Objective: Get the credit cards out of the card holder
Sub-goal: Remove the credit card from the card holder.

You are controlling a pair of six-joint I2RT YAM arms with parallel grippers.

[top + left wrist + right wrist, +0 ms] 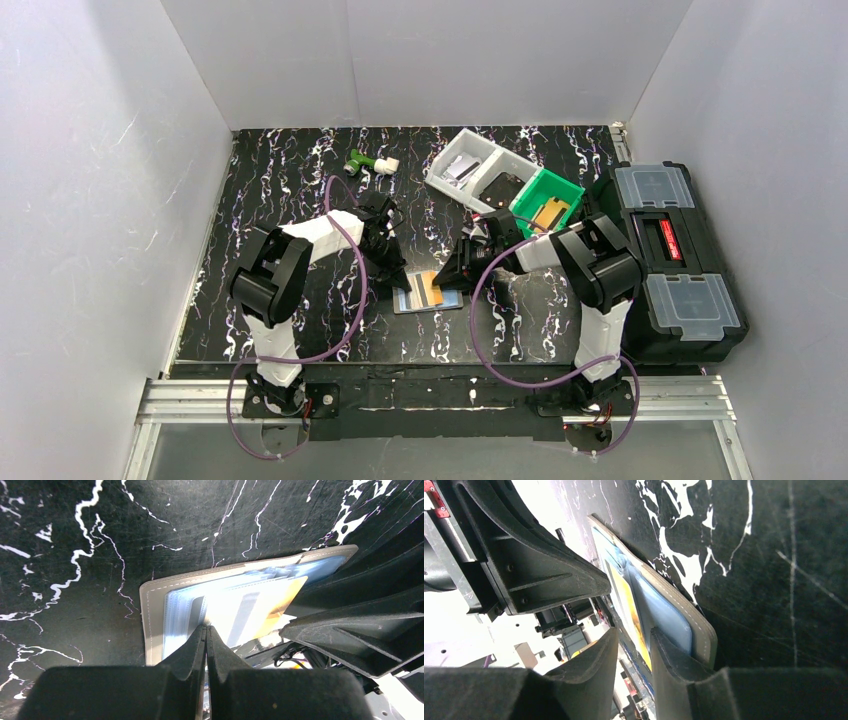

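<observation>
Left hand [206, 627], clenched, rests its tips on the card holder [152, 611], which we find open flat on the desk [75, 540]: grey stitched border, shiny blue sleeves, orange-banded card [287, 597] across them. Right hand [634, 636], released, straddles the card's edge.

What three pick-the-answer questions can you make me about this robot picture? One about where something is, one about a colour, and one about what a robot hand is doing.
1. Where is the card holder?
A. on the floor
B. on the black table
C. inside a drawer

2. What colour is the band on the card poking out of it?
A. orange
B. pink
C. green

3. How is the left gripper?
A. wide open
B. holding a cup
C. shut tight

Answers:
1 B, because it lies flat on the marbled tabletop.
2 A, because the band looks orange in the top view.
3 C, because its fingers show no gap and their tips rest on the card holder.
</observation>
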